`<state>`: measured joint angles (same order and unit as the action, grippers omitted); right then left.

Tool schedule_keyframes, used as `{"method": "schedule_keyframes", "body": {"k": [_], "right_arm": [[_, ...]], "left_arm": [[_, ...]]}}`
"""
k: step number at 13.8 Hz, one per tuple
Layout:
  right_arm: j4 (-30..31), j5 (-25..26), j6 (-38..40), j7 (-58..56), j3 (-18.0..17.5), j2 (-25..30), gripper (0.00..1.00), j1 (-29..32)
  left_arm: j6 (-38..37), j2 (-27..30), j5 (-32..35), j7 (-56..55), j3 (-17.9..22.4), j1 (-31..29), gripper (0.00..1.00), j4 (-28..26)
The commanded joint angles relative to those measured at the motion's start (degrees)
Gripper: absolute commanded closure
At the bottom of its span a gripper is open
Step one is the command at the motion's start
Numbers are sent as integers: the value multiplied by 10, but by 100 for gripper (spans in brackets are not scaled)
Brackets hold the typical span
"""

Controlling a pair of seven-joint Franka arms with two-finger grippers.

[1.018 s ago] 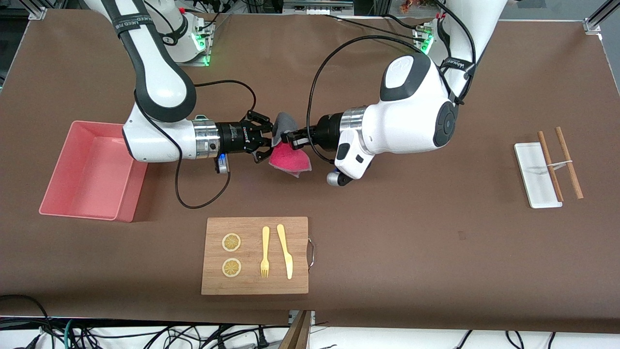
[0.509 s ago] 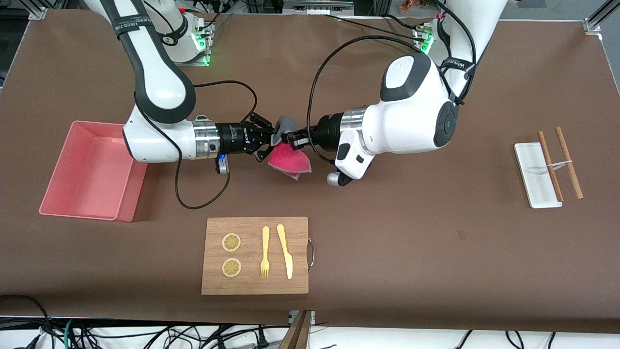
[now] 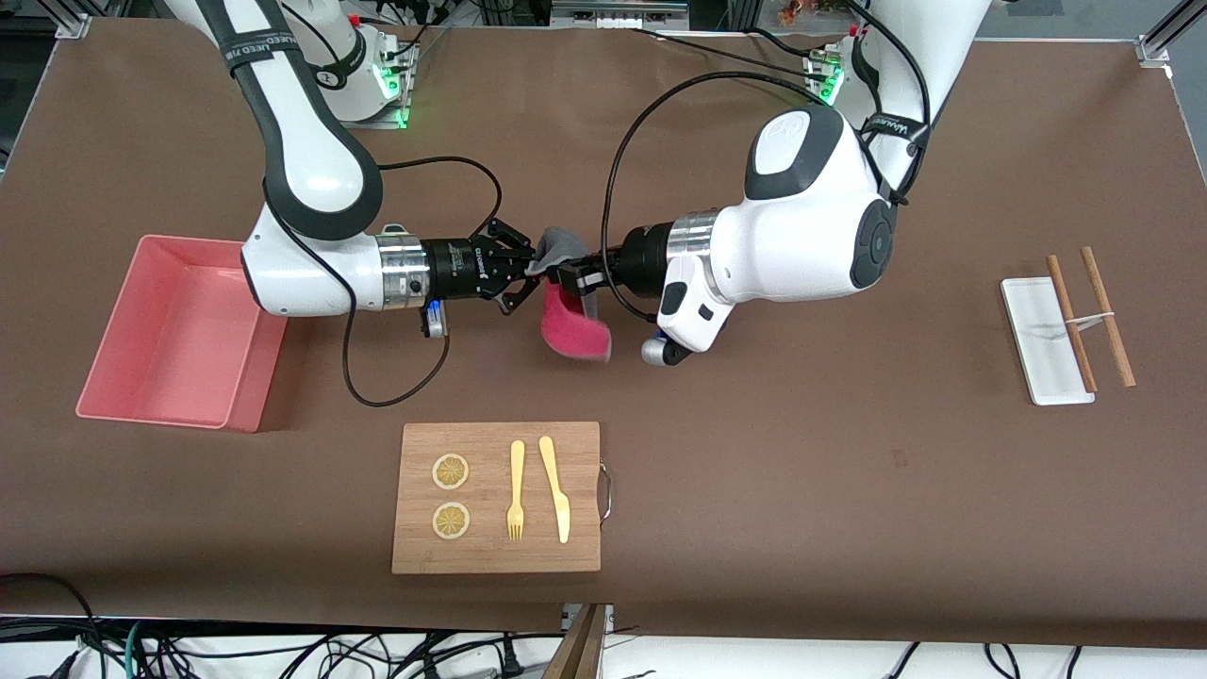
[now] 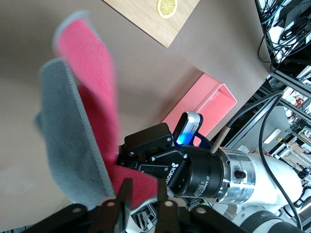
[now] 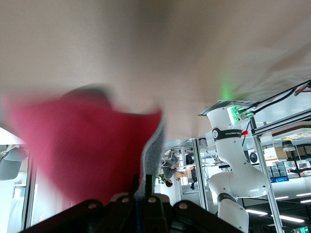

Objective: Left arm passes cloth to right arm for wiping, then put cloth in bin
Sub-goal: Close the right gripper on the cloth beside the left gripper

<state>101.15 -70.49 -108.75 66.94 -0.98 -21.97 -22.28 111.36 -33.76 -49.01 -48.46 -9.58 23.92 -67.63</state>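
Midway through the handover, the right gripper was clamped on the cloth, which hung over bare table between the arms; the left gripper had parted its fingers (barely). Wiping and the drop into the bin remained. Counted: one cloth, one bin, two arms.

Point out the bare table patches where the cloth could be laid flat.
Bare: the brown table between the wooden board and the white tray; also between the bin and that board. Crowded: mid-table, where both grippers meet at the cloth.
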Motion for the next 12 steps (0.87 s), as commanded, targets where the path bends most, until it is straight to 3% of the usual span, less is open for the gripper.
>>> {"method": "schedule_keyframes", "body": {"k": [1,5,7,12], "right_arm": [[5,-11,-4,-5,0,0,100,-4],[-2,68,2,-28,0,-12,100,-10],[-3,108,2,-54,0,-25,100,-12],[-3,220,-1,-124,0,-54,100,-21]], "left_arm": [[-10,11,-4,-4,4,-7,43,-2],[-11,11,-4,-5,4,-8,39,-2],[-18,11,-4,-1,4,-12,0,-2],[-36,11,-3,2,4,-23,0,-2]]}}
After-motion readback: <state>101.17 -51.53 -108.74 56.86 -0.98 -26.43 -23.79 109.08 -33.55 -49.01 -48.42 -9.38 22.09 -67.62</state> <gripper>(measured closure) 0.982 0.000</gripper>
